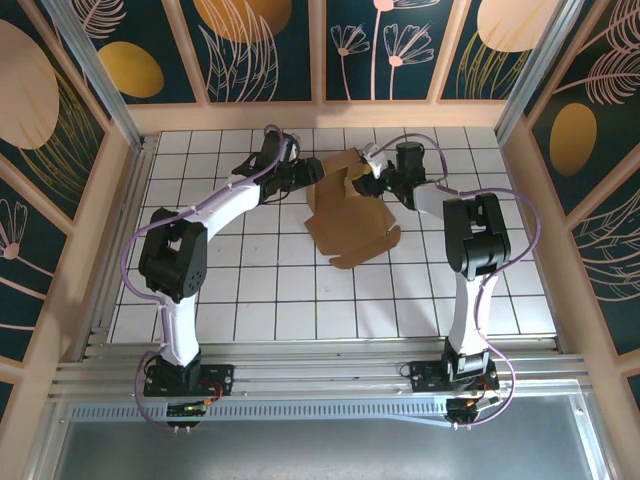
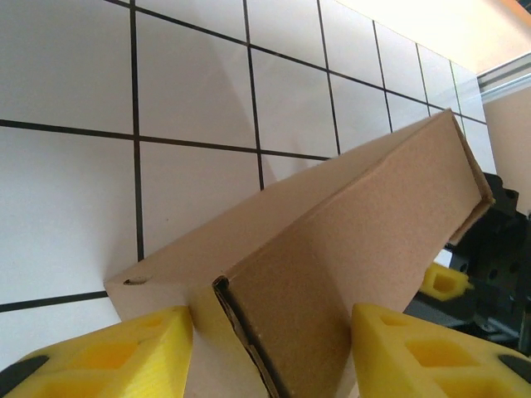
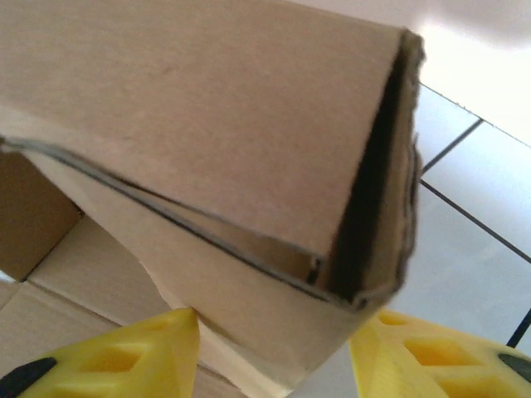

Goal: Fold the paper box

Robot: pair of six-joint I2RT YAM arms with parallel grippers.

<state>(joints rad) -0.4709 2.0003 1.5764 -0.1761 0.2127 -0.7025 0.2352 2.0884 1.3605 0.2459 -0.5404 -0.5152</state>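
Note:
The paper box (image 1: 352, 228) is a brown creased sheet lying partly folded on the white tiled table (image 1: 250, 290), its back edge raised into a double wall. My left gripper (image 1: 312, 172) reaches that wall from the left. In the left wrist view the folded wall (image 2: 332, 249) fills the gap between the yellow fingers (image 2: 141, 356), with my left gripper (image 2: 274, 352) part open around it. My right gripper (image 1: 378, 180) comes from the right. In the right wrist view the doubled cardboard (image 3: 216, 133) sits between its yellow fingers (image 3: 124, 361), and my right gripper (image 3: 274, 356) is part open around the wall's lower edge.
Wooden rails and patterned panels (image 1: 320, 50) enclose the table on three sides. The back rail (image 1: 320, 115) runs close behind both grippers. Bare tiles lie in front of the box towards the arm bases (image 1: 320, 375).

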